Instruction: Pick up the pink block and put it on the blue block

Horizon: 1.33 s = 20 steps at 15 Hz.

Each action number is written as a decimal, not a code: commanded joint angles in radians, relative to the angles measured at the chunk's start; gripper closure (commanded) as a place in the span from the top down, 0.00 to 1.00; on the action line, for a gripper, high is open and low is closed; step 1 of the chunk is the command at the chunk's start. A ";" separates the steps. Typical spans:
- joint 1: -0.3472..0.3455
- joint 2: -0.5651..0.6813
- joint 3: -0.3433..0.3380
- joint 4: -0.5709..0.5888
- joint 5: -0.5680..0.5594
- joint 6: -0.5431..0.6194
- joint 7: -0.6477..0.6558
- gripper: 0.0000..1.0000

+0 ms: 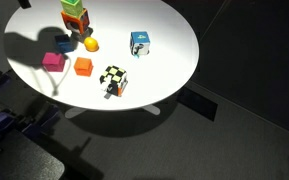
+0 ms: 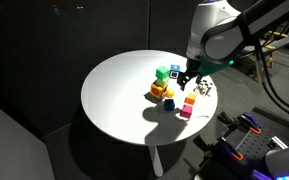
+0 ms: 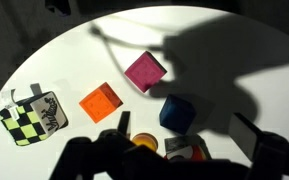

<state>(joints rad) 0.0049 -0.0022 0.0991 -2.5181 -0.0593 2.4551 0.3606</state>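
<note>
Pink block (image 1: 53, 61) sits near the table (image 1: 164, 40) edge — blue block (image 1: 63, 44) just beside.

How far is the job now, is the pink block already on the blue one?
Done: nothing yet. The pink block sits on the table, apart from the blue block. In hand: the end effector hangs above the blocks, open and empty. Left: grasp, lift, place on blue.
</note>
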 commanded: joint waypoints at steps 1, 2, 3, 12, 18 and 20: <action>0.007 0.018 -0.032 -0.032 -0.008 0.051 -0.050 1.00; 0.006 0.026 -0.038 -0.039 -0.004 0.060 -0.065 1.00; 0.004 0.034 -0.045 -0.047 -0.006 0.072 -0.077 1.00; 0.003 0.156 -0.095 -0.054 -0.100 0.162 -0.241 1.00; 0.014 0.229 -0.128 -0.047 -0.211 0.242 -0.307 1.00; 0.016 0.244 -0.136 -0.047 -0.231 0.260 -0.321 1.00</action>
<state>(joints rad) 0.0062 0.2244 -0.0119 -2.5714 -0.2523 2.6879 0.0721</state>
